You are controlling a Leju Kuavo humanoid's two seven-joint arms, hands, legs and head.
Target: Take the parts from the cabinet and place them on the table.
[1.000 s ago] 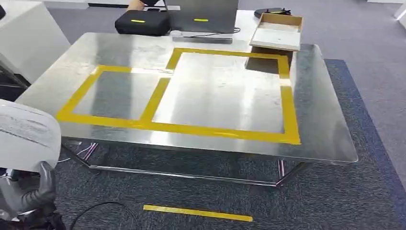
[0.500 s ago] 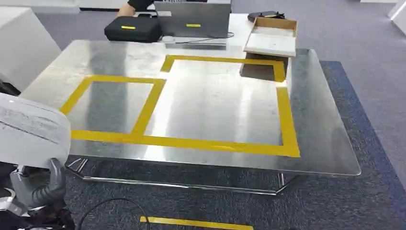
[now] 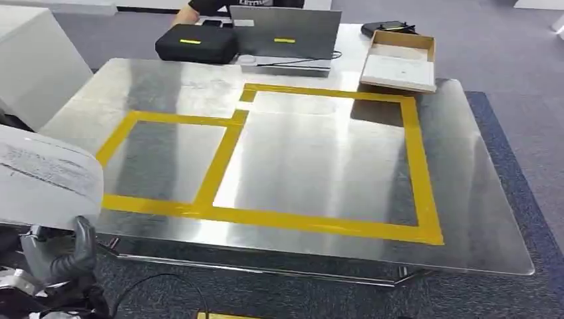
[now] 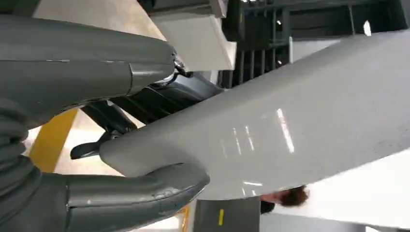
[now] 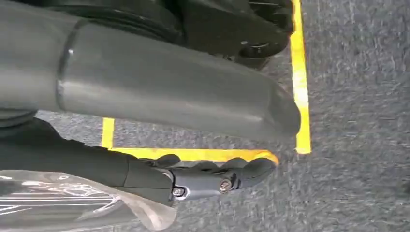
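My left hand (image 3: 63, 256) grips a large white, flat part (image 3: 46, 176) at the lower left of the head view, short of the table's near edge. In the left wrist view the thick thumb (image 4: 135, 198) and the fingers clamp the edge of the glossy grey-white part (image 4: 300, 116). The steel table (image 3: 465, 199) ahead carries two rectangles of yellow tape (image 3: 219, 156), both bare. My right hand (image 5: 159, 87) hangs over the carpet with its fingers apart and nothing between them.
A black case (image 3: 196, 43), a grey laptop (image 3: 286, 33) and a cardboard box (image 3: 402, 60) stand at the table's far edge, where a person (image 3: 213, 5) is. A white cabinet (image 3: 33, 60) is on the left. Yellow floor tape (image 5: 300, 72) and a black cable (image 3: 159, 282) lie on the carpet.
The whole view has shifted: the camera has come closer to the table and turned a little left. The white part stays in my left hand.
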